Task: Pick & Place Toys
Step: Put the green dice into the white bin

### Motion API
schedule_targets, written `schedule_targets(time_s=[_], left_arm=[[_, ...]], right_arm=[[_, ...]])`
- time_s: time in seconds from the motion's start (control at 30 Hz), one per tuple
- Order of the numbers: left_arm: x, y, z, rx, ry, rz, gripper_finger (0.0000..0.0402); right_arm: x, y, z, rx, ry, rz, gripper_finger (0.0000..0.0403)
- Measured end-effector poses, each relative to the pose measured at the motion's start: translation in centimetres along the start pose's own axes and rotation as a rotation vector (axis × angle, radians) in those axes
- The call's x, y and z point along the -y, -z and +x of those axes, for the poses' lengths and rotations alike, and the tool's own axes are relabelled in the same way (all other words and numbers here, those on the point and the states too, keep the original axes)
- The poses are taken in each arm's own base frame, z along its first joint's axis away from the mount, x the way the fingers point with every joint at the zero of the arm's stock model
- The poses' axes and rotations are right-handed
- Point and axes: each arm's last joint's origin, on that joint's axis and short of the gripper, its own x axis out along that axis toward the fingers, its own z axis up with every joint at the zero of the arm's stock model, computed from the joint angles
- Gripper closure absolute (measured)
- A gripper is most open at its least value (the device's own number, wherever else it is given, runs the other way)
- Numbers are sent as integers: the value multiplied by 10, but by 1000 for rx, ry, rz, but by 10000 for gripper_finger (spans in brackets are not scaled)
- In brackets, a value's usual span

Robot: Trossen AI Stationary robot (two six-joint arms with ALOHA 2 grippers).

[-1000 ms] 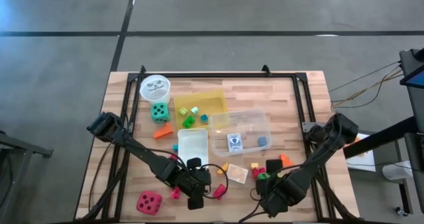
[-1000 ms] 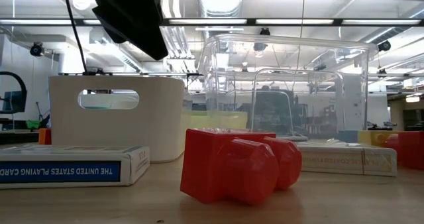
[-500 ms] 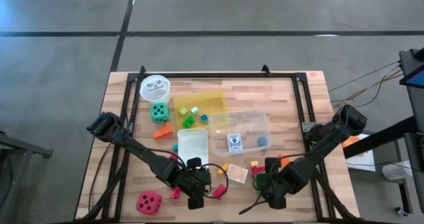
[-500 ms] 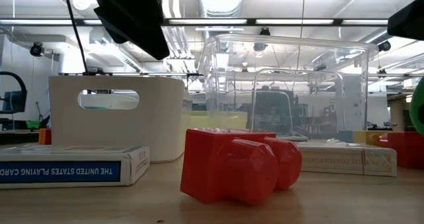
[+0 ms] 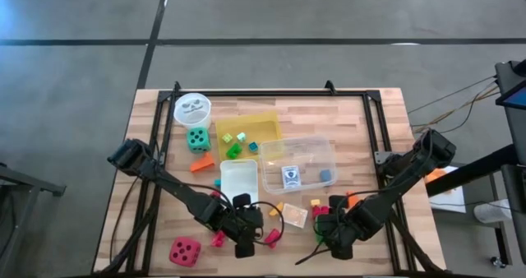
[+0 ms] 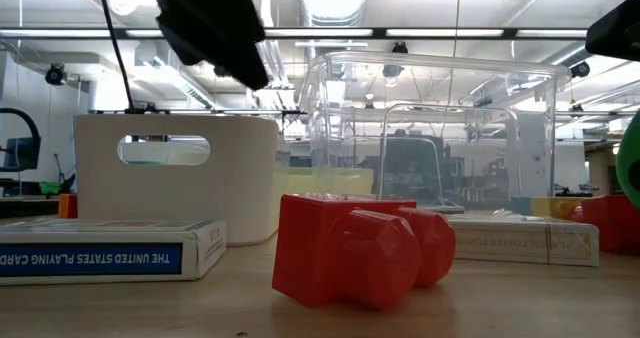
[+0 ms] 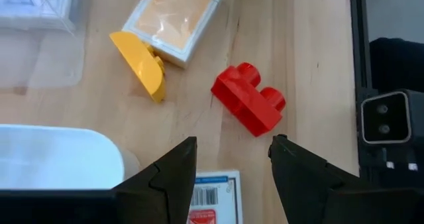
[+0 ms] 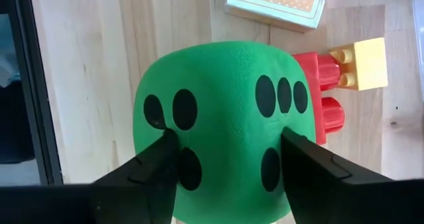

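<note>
Two right hand (image 8: 228, 161) fingers clamp green die (image 8: 218, 111), wrist view only

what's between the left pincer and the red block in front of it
Bare wood only. In the left wrist view the left pincer stands open over the tabletop, and nothing lies between its fingers and the red block.
</note>
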Motion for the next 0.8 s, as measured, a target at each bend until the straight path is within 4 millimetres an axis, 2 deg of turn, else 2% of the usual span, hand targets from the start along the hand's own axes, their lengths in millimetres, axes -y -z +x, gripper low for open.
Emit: schedule_targets(time_s=[0.2,0.3,0.43,0.63,0.7,0.8], left_arm=[[-6,-8,2,9,27,29,213],[-6,-9,2,20,35,-1,196],[-6,-9,2,24,28,0,137],[-6,-9,2,25,24,8,15],[-6,-9,2,25,24,9,16],[-6,-9,2,25,25,8,48]], right_arm=[[0,0,0,2,0,2,202],[0,0,0,5,1,1,202],[-1,0,0,6,0,1,204],[-1,-1,0,14,4,-1,205],[-1,-1,0,18,5,1,205],[-1,-1,0,21,6,12,205]])
